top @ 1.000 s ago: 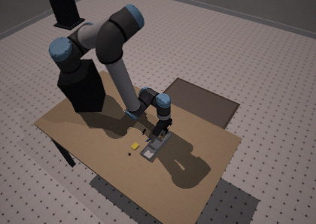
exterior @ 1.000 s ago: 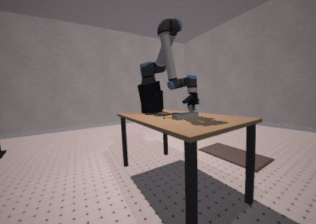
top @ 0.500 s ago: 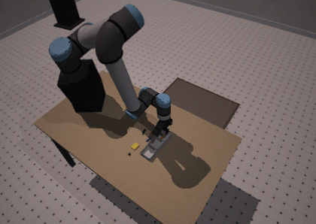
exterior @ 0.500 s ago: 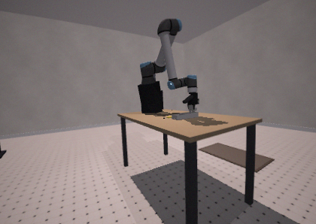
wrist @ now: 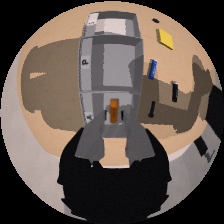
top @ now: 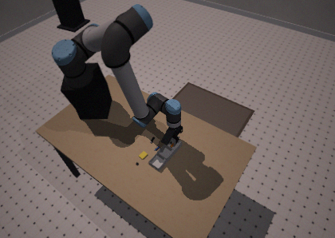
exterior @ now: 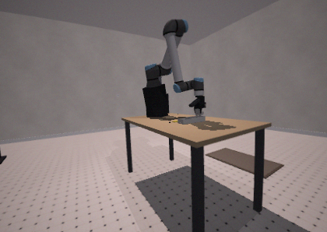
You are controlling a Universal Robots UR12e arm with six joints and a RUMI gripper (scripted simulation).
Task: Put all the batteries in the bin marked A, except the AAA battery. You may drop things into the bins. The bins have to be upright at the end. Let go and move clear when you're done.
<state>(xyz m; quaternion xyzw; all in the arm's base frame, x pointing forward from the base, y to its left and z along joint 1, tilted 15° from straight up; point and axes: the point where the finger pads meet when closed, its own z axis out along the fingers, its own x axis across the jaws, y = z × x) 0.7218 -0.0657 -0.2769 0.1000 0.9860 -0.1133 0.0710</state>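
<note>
My gripper (top: 173, 144) (exterior: 198, 114) (wrist: 114, 115) points down at the end bin marked A (wrist: 97, 101). Its fingers are slightly apart. In the wrist view an orange battery (wrist: 114, 106) lies between the fingertips, with a narrow gap on each side; it appears inside bin A, but its exact height is unclear. The bins stand upright in a row. A blue battery (wrist: 153, 69) (top: 157, 148) and a black battery-like piece (wrist: 174, 91) (top: 152, 140) lie on the table beside the bins. Their sizes cannot be read.
The middle bin, marked P (wrist: 110, 62), adjoins bin A. The far bin (wrist: 114, 26) has a pale floor. A yellow block (wrist: 165, 39) (top: 143, 155) and a small dark object (wrist: 156, 20) (top: 137, 164) lie beyond the blue battery. A dark patch or piece (wrist: 151, 109) shows beside bin A.
</note>
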